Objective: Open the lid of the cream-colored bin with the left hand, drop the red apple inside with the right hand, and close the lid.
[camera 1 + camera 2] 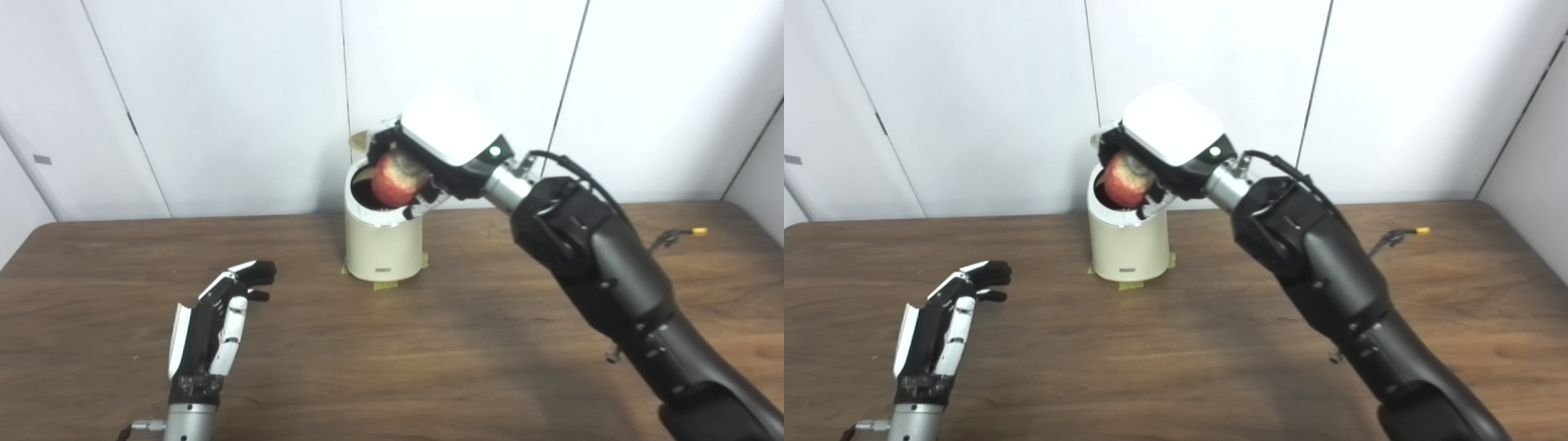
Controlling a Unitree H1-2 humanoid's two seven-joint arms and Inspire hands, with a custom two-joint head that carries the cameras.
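Left eye view: nearest, my left hand [214, 324] hovers over the worktop [429, 367], fingers spread, empty. Right eye view: my right hand [1157, 153] grips the red apple [1124, 174], mottled, above the open cream-colored bin [1130, 245].

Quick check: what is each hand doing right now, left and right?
Left hand: open, holding nothing, above the table.
Right hand: shut on the red apple, over the open cream-colored bin.

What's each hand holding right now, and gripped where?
The right hand holds the red apple over the open cream-colored bin, fingers wrapped around its upper side. The left hand holds nothing, open above the table.
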